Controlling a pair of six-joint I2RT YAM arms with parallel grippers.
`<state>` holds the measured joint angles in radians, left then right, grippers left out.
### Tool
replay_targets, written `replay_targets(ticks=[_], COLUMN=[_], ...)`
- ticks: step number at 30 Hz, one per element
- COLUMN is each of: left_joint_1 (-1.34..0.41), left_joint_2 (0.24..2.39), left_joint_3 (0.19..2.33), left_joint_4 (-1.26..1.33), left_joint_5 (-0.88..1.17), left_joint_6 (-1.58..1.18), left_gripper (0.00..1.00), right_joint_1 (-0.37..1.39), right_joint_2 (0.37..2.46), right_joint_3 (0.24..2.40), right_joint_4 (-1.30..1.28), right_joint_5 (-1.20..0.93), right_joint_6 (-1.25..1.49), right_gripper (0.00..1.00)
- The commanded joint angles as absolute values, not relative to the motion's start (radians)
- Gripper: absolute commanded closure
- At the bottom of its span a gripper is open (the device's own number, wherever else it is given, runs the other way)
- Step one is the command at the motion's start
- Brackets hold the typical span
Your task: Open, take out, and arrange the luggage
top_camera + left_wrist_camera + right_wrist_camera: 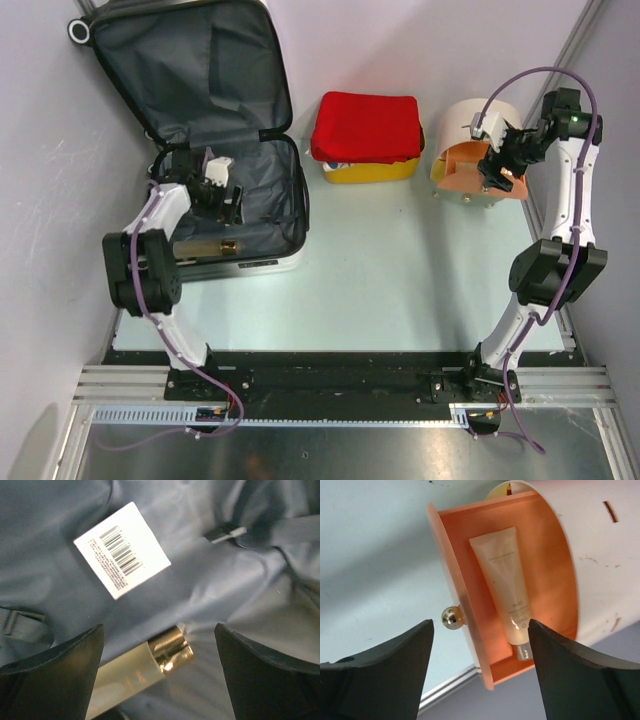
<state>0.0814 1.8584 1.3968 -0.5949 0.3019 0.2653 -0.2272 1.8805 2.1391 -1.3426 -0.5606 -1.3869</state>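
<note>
From above, the luggage (220, 130) lies open at the far left. My left gripper (215, 188) hangs over its near half, and my right gripper (503, 165) is well apart from it, over the box (470, 120). At my left wrist my jaws stand spread and hold nothing; the luggage's lining (225, 580) and a label (121, 550) lie beneath, with a gold-capped tube (145, 665) between my fingers, nearer the left one. At my right wrist my jaws are spread and empty above the drawer (452, 555), its knob (451, 617) and a cream tube (505, 580).
</note>
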Motion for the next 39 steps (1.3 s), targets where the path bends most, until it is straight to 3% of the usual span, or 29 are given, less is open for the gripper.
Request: replay_targets(ticks=[1, 5, 12, 22, 28, 30, 31, 34, 39], left_joint_1=[0.106, 0.114, 0.115, 0.114, 0.109, 0.107, 0.107, 0.107, 0.107], left_joint_2=[1.646, 1.614, 1.695, 1.93, 1.931, 1.904, 1.873, 1.798, 1.718], left_joint_3=[1.387, 1.379, 1.272, 1.4, 1.411, 1.41, 1.413, 1.425, 1.462], left_joint_4=[-0.739, -0.916, -0.986, -0.957, -0.917, -0.916, -0.916, -0.917, -0.92], left_joint_5=[0.448, 0.459, 0.234, 0.201, 0.222, 0.244, 0.251, 0.285, 0.343], left_joint_6=[0.57, 0.854, 1.236, 1.27, 1.24, 1.217, 1.203, 1.148, 1.06], left_gripper=[0.04, 0.09, 0.18, 0.31, 0.69, 0.77, 0.87, 1.0, 1.0], right_joint_1=[-0.238, -0.241, -0.218, -0.175, -0.175, -0.175, -0.175, -0.175, -0.169], right_joint_2=[1.83, 1.819, 1.787, 1.752, 1.747, 1.744, 1.743, 1.735, 1.733], right_joint_3=[2.227, 2.256, 2.27, 2.267, 2.26, 2.257, 2.252, 2.238, 2.211], right_joint_4=[-1.514, -1.514, -1.418, -1.263, -1.152, -1.129, -1.111, -1.062, -0.98], right_joint_5=[-0.589, -0.633, -0.759, -0.818, -0.834, -0.838, -0.839, -0.844, -0.864], right_joint_6=[-1.368, -1.364, -1.23, -1.022, -0.905, -0.868, -0.858, -0.807, -0.715], right_gripper=[0.14, 0.08, 0.05, 0.04, 0.04, 0.04, 0.04, 0.04, 0.04])
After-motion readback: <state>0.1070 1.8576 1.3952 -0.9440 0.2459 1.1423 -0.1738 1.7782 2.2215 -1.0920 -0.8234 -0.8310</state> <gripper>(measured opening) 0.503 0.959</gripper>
